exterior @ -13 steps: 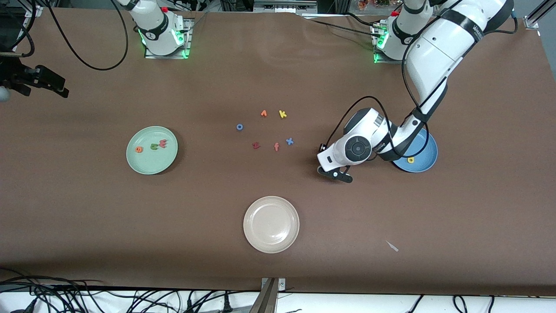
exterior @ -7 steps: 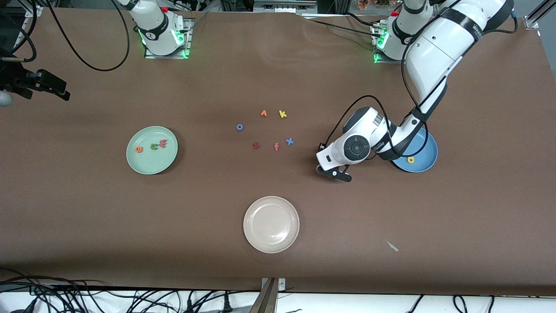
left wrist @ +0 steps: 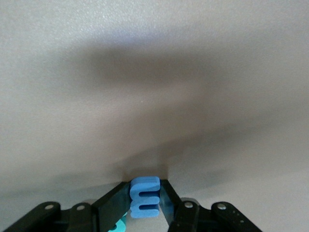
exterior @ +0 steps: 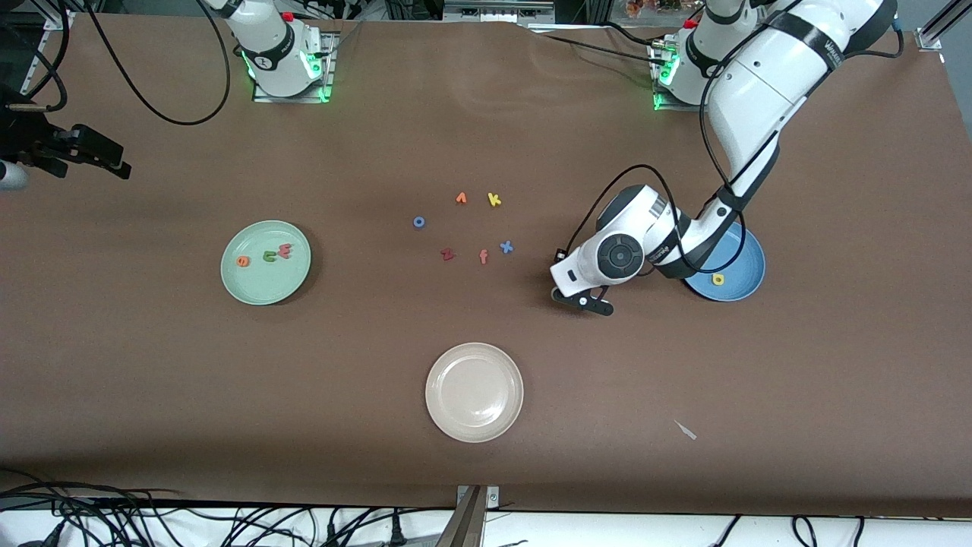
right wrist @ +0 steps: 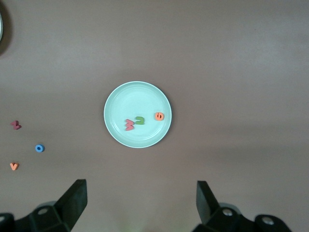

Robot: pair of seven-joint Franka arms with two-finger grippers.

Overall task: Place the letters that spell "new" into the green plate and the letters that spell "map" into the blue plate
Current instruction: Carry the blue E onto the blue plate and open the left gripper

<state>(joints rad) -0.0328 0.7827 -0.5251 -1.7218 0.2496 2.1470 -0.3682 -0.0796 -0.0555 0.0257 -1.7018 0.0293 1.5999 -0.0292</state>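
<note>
My left gripper (left wrist: 145, 205) is shut on the periwinkle-blue m (left wrist: 145, 195), low over the table (exterior: 583, 299) beside the blue plate (exterior: 748, 262). A bit of a teal letter (left wrist: 119, 225) shows under one finger. The left arm covers part of the blue plate, and a yellow rounded letter (exterior: 717, 279) lies in it. The green plate (exterior: 262, 285) holds the orange e (exterior: 243, 261), green n (exterior: 269, 256) and salmon w (exterior: 285, 250). My right gripper (exterior: 114, 161) waits open and empty at the right arm's end of the table; its wrist view shows the green plate (right wrist: 137, 96).
A beige-white plate (exterior: 474, 392) sits nearest the front camera. Loose letters lie mid-table: a blue o (exterior: 418, 222), an orange one (exterior: 461, 198), a yellow k (exterior: 494, 199), a dark red z (exterior: 447, 254), a salmon f (exterior: 483, 257), a blue x (exterior: 506, 246). A pale scrap (exterior: 686, 430) lies near the front edge.
The left gripper's fingers have closed, and the hand has edged slightly toward the loose letters. The right gripper drifted a little.
</note>
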